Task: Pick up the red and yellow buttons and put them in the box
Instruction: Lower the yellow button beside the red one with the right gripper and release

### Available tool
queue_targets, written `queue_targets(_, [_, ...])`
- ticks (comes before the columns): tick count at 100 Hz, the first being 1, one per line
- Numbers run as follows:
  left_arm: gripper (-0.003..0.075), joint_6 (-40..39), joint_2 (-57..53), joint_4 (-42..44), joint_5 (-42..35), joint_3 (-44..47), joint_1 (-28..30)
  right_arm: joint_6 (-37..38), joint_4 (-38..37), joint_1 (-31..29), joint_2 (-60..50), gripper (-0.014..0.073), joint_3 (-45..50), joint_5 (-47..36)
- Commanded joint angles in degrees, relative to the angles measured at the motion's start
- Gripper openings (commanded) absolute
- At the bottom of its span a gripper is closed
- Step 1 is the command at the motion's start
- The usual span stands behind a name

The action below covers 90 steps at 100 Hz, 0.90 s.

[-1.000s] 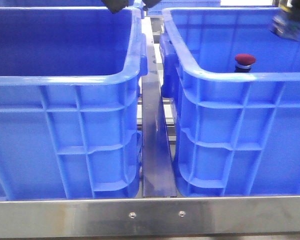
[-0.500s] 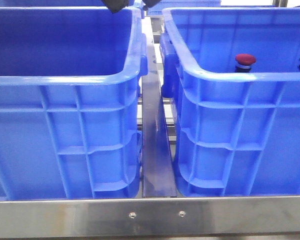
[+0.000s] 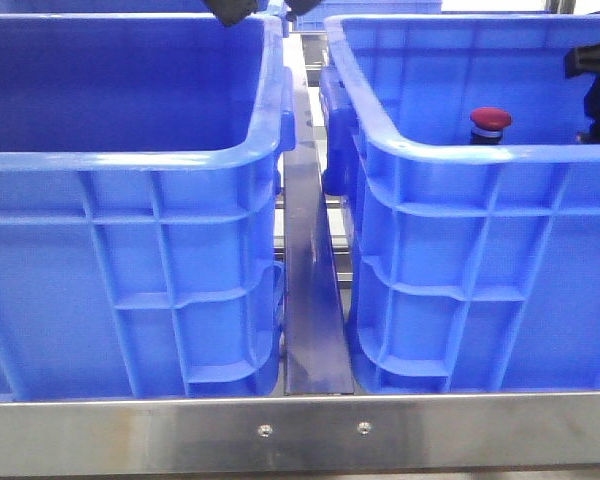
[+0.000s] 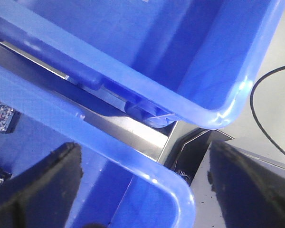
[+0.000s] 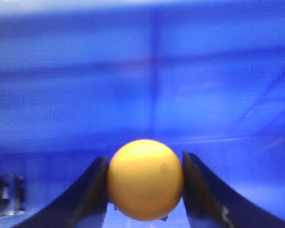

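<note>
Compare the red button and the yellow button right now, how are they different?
The red button has a dark red cap; the yellow button is yellow-orange. The red button stands free and upright in the right blue bin, while the yellow button sits between the right gripper's fingers, which press its sides. Both have rounded, domed caps.

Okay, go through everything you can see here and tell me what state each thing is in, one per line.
Yellow button: gripped between the right gripper's fingers, dome toward the wrist camera.
Right gripper: shut on the yellow button, inside the right bin.
Red button: upright in the right bin, untouched.
Left gripper: open, holding nothing, over the bin rims.
Left bin: contents hidden from the front.
</note>
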Motion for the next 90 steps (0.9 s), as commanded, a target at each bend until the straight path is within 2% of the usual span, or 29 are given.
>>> queue_targets(1, [0.0525, -0.1, -2.0, -1.6, -2.2, -1.9, -0.5, -1.0, 0.3, -0.3, -1.8, 0.0178, -2.3, -2.2])
queue_targets(14, [0.0525, -0.1, -2.0, -1.6, -2.2, -1.9, -0.5, -1.0, 0.3, -0.3, -1.4, 0.0185, -2.3, -2.2])
queue_targets(21, [0.0525, -0.1, -2.0, -1.6, -2.2, -1.9, -0.5, -1.0, 0.3, -0.3, -1.4, 0.0222, -2.3, -2.1])
queue_targets(28, [0.0525, -0.1, -2.0, -1.6, -2.2, -1.9, -0.5, -1.0, 0.3, -0.3, -1.3, 0.0318, -2.3, -1.6])
queue_targets(40, [0.0525, -0.1, -2.0, -1.6, -2.2, -1.9, -0.5, -1.0, 0.3, -0.3, -1.3, 0.0559, -2.3, -1.1])
queue_targets(47, [0.0525, -0.1, -2.0, -1.6, -2.2, -1.9, -0.5, -1.0, 0.4, -0.3, -1.3, 0.0633, -2.3, -1.1])
queue_targets(69, [0.0525, -0.1, -2.0, -1.6, -2.2, -1.9, -0.5, -1.0, 0.4, -0.3, -3.0, 0.0615, -2.4, -0.2])
queue_targets(90, [0.0525, -0.4, -2.0, -1.6, -1.8, -1.9, -0.5, -1.0, 0.4, -0.3, -9.3, 0.0610, -0.7, 2.9])
